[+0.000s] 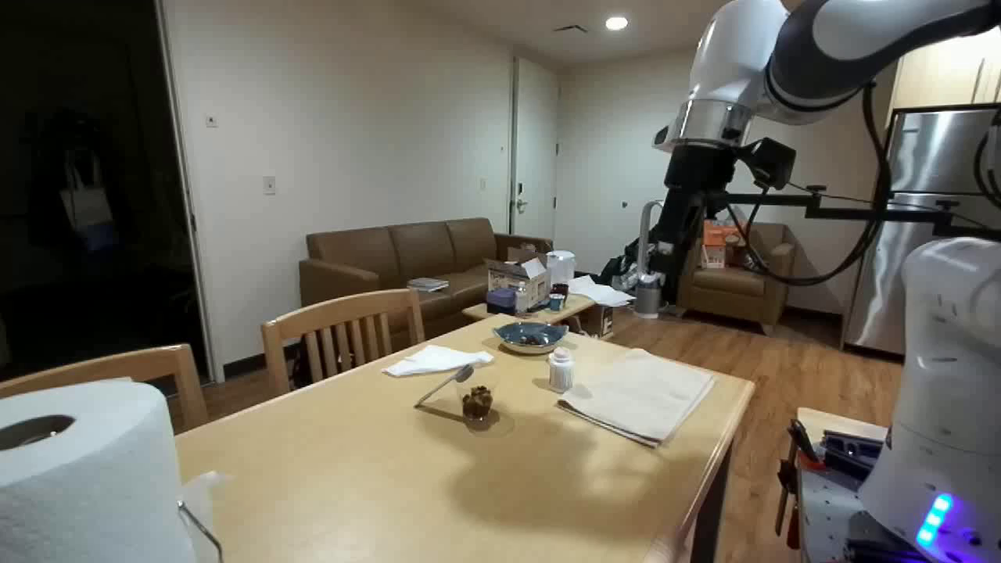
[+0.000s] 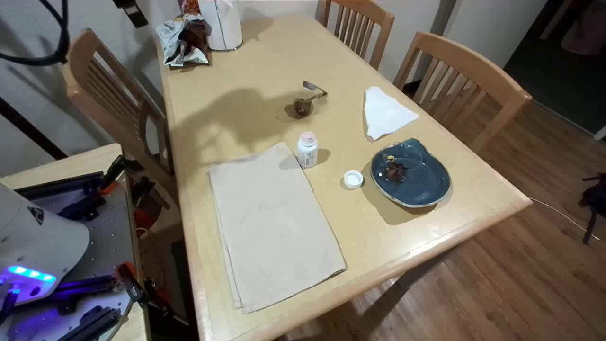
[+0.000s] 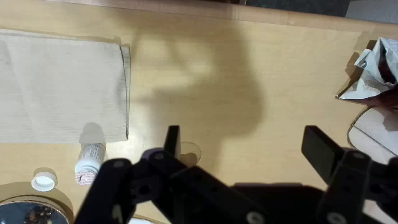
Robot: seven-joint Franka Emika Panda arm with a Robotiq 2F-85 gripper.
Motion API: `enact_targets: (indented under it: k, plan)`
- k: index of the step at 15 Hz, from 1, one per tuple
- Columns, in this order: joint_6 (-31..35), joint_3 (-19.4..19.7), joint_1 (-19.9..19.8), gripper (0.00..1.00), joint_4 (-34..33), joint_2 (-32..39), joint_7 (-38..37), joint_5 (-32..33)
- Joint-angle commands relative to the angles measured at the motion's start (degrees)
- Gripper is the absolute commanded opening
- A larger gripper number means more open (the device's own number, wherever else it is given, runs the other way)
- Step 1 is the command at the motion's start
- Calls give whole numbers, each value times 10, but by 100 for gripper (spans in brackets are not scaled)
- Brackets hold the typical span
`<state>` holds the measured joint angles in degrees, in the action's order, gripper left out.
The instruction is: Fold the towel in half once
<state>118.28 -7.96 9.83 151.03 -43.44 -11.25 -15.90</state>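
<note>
The towel is a large off-white cloth lying flat on the table; it shows in both exterior views [image 1: 641,395] [image 2: 279,227] and at the left of the wrist view [image 3: 62,87]. It appears layered: the edge of a lower layer peeks out along one long side and one short end. My gripper [image 3: 239,137] is open, with nothing between its fingers. It hangs high above the table in an exterior view [image 1: 666,270], apart from the towel. In the wrist view the jaws are over bare table beyond the towel's short end.
A white bottle [image 2: 307,150] stands at the towel's edge, with its cap [image 2: 353,179] nearby. A blue bowl [image 2: 421,189], a clear cup with dark contents [image 2: 303,107] and a spoon, and a white napkin [image 2: 386,113] lie farther over. A bag [image 2: 184,40] and paper roll [image 2: 221,26] stand at one end.
</note>
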Motion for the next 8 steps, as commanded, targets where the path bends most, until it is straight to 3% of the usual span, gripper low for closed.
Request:
enact_targets:
  k: [1, 8]
  plan:
    - [-3, -3, -4, 100, -2, 0, 2, -2]
    - [12, -1, 1, 100, -7, 12, 3, -16]
